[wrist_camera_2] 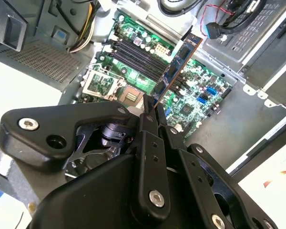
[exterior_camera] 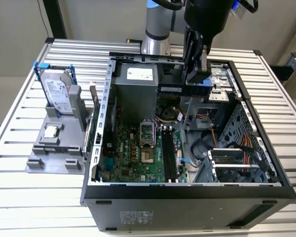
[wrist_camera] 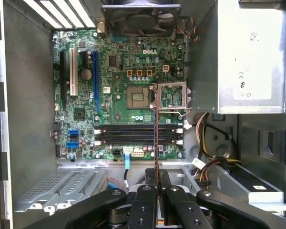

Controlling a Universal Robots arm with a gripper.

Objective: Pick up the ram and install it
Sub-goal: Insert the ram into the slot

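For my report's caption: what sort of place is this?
Likely a robot bench for computer assembly: an open computer case on a slatted metal table, and the hand gripping the ram.

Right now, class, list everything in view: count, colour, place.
Long thin circuit-board ram: one, blue, in the gripper above the motherboard.
Motherboard: one, green, inside the case.
Open metal computer case: one, black, on the slatted table.
Boxy power supply: one, grey, inside the case.
Labelled hard drive: one, silver, standing in the holder.
Square processor chip: one, silver, on the holder.
Plastic holder: one, grey, beside the case.
Gripper: one, black, shut on the ram.
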